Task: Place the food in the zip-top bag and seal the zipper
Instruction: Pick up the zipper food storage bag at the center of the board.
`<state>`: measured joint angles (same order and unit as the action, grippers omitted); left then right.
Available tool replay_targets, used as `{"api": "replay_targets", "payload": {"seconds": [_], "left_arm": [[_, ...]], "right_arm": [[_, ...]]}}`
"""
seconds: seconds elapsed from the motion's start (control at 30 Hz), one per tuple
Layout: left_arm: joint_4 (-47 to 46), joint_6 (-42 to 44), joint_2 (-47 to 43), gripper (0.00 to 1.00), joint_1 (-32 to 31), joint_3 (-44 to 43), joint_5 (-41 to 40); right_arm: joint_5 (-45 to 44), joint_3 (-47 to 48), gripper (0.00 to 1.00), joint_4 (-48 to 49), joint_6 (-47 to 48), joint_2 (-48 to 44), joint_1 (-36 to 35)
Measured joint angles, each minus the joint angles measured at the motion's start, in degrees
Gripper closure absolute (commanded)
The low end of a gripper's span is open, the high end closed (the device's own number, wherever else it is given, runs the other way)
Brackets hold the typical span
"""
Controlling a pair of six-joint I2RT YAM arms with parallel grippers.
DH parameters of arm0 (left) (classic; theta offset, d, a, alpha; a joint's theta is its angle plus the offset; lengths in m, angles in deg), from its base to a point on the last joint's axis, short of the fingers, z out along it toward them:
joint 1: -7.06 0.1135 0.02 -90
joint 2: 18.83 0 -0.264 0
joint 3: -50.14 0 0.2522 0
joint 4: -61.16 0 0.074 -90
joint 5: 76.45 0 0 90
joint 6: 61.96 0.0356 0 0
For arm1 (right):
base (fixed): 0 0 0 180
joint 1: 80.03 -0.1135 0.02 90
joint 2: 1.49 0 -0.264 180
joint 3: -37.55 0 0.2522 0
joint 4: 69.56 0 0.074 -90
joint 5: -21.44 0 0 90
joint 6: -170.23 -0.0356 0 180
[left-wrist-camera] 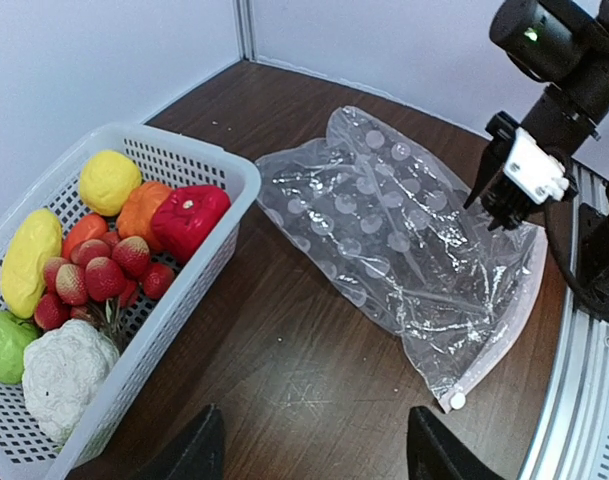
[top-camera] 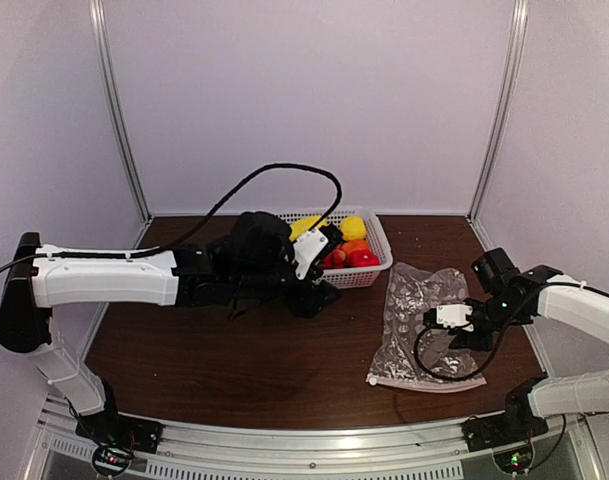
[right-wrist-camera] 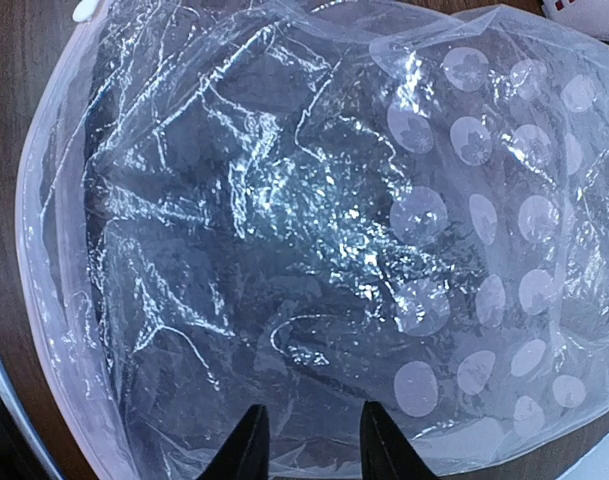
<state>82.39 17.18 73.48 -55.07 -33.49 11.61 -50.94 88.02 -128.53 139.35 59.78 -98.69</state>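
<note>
We judge this only the start: the small plastic toy food (left-wrist-camera: 189, 215) sits in the white mesh basket (left-wrist-camera: 184, 300), left jaws apart nearby, right jaws apart over the clear dotted zip-top bag (left-wrist-camera: 404, 240) on the counter (left-wrist-camera: 284, 350); next, its mouth likely needs opening

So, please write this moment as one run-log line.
food: in basket | bag: empty | left fingers: open, near basket | right fingers: open, over bag

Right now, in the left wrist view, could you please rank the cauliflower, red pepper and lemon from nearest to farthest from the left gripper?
1. Cauliflower, near end of the basket, left of the left gripper.
2. Red pepper, by the basket's right wall.
3. Lemon, basket's far end.
</note>
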Motion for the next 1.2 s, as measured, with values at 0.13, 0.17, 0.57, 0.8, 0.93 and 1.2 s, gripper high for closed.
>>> {"api": "replay_targets", "payload": {"seconds": [0.13,0.17,0.57,0.8,0.93,1.2], "left_arm": [[0.37,3.19,-0.02,0.4,-2.19,0.0,-0.7],[0.57,3.98,-0.02,0.41,-2.69,0.0,-0.74],[0.83,22.21,8.92,0.45,-15.02,-6.75,-4.2],[2.64,30.67,24.96,0.28,-19.82,-17.59,-10.88],[3.56,34.36,32.65,0.27,-22.18,-23.52,-15.08],[4.76,36.5,41.38,0.43,-23.89,-31.85,-19.06]], "right_arm": [[-0.59,0.66,0.82,0.13,-1.49,0.24,-0.02],[-0.61,0.74,0.82,-0.22,-1.99,0.22,-0.02],[-2.64,6.32,0.27,-2.29,-16.24,-15.13,6.19],[-7.65,5.01,0.12,6.05,-26.91,-13.31,17.16],[-10.27,3.1,0.07,12.55,-33.55,-11.78,20.74],[-12.76,1.77,0.06,17.94,-37.07,-14.14,21.0]]}}
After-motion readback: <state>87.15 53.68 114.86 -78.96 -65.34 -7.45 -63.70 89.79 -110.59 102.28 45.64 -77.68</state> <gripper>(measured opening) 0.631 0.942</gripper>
